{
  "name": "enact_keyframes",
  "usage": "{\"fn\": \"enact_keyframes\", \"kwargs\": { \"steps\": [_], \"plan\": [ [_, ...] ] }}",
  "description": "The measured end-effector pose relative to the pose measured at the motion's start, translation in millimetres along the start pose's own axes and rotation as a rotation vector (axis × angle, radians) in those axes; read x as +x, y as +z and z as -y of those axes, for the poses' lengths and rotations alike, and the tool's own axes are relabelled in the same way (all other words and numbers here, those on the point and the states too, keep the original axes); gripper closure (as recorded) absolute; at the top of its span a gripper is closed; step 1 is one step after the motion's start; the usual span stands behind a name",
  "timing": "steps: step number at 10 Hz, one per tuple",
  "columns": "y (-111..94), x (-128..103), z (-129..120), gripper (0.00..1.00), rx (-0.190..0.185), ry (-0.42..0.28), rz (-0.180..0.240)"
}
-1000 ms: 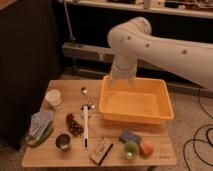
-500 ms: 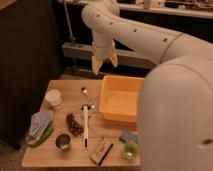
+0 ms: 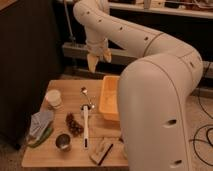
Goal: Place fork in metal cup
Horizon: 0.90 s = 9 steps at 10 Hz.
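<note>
The fork (image 3: pixel 86 95), slim and silver with a small rounded head, lies on the wooden table (image 3: pixel 42 159) near its back, between the white cup and the yellow bin. The metal cup (image 3: pixel 63 141), short and dark grey, stands near the table's front left. My gripper (image 3: pixel 99 58) hangs open and empty above the table's back edge, well above the fork and slightly right of it. Its yellowish fingers (image 3: pixel 91 61) point down. My big white arm fills the right side of the view and hides the table's right part.
A white paper cup (image 3: pixel 53 98) stands at back left. The yellow bin (image 3: pixel 110 97) sits right of the fork. A long white utensil (image 3: pixel 85 125), a brown clump (image 3: pixel 74 125), a grey cloth (image 3: pixel 40 122) over something green, and a brush-like block (image 3: pixel 101 150) also lie on the table.
The arm has swung nearer the camera and now covers the right half of the table. The gripper has moved left and back, staying open. Nothing on the table has moved.
</note>
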Motion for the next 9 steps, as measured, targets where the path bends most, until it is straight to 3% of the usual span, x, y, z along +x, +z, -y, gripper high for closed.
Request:
{"fn": "enact_keyframes", "kwargs": {
  "steps": [3,5,6,9],
  "plan": [
    [23.7,-10.9,20.3,0.35,-0.044,-0.057,0.096],
    [48.1,-20.0,21.5,0.35,-0.080,-0.081,0.268],
    [56.1,-18.0,20.3,0.35,-0.087,-0.079,0.314],
    [73.6,-24.0,7.5,0.35,-0.096,-0.110,0.347]
  ]
}}
